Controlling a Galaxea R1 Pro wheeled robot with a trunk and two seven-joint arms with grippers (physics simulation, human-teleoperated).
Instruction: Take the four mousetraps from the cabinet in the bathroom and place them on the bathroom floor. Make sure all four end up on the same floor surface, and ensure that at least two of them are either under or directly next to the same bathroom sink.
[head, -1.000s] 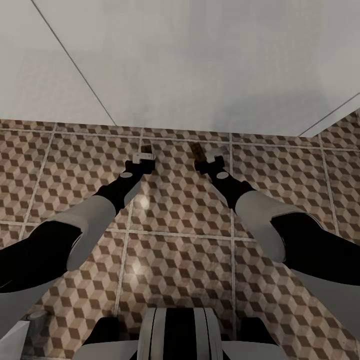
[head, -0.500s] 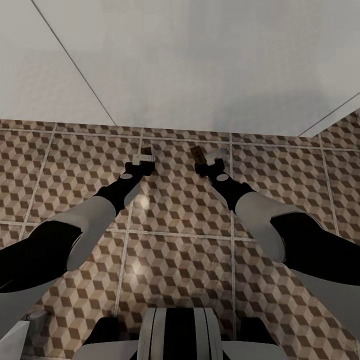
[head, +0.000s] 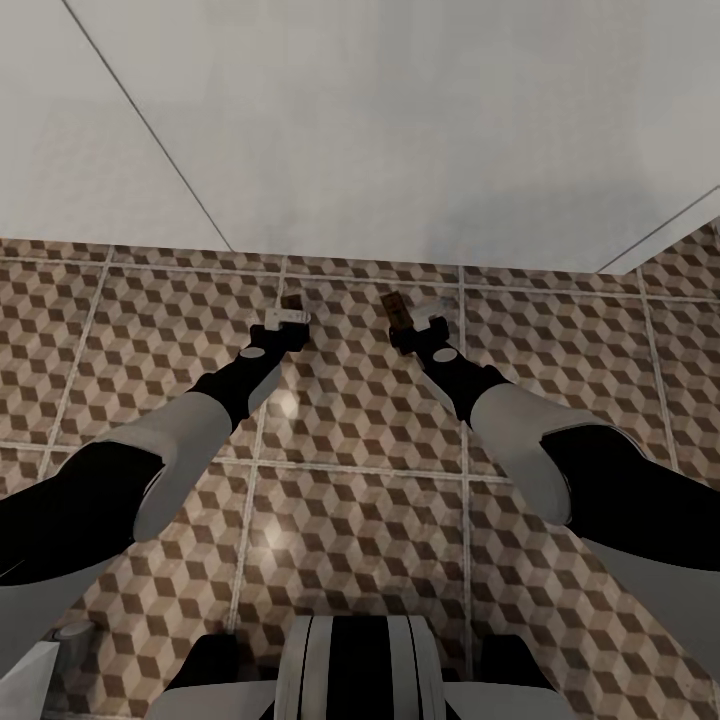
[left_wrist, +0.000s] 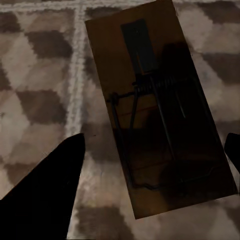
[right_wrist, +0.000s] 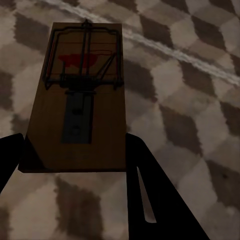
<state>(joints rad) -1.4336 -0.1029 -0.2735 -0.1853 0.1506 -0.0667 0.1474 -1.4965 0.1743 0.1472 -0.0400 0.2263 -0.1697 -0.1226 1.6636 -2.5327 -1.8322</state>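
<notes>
Both arms reach forward and down toward the bathroom floor (head: 350, 480), whose large tiles carry a brown, beige and white cube pattern, close to the foot of a plain pale wall (head: 400, 130). The left gripper (head: 288, 318) hangs low over the tiles with a mousetrap (head: 292, 300) just beyond its tip; seen from the left wrist camera, this mousetrap (left_wrist: 157, 107) is a tan-brown board with a dark spring and wire bar, lying flat on the tiles between the two dark fingers (left_wrist: 47, 195), which stand spread to either side of it with floor showing between the one finger and the board's edge (whether the other finger touches the board cannot be told). The right gripper (head: 412, 322) is likewise low over the floor, and a second mousetrap (head: 396, 306) sits at its tip, beside a grout line. Through the right wrist camera, that second mousetrap (right_wrist: 77, 105) shows a red patch under its wire frame and a dark plate along its middle; the right fingers (right_wrist: 150, 195) flank the board's near end closely on both sides, but whether they pinch it or merely stand beside it cannot be told. The two mousetraps lie near each other on the same tiled surface, apart, each ahead of its own arm.
</notes>
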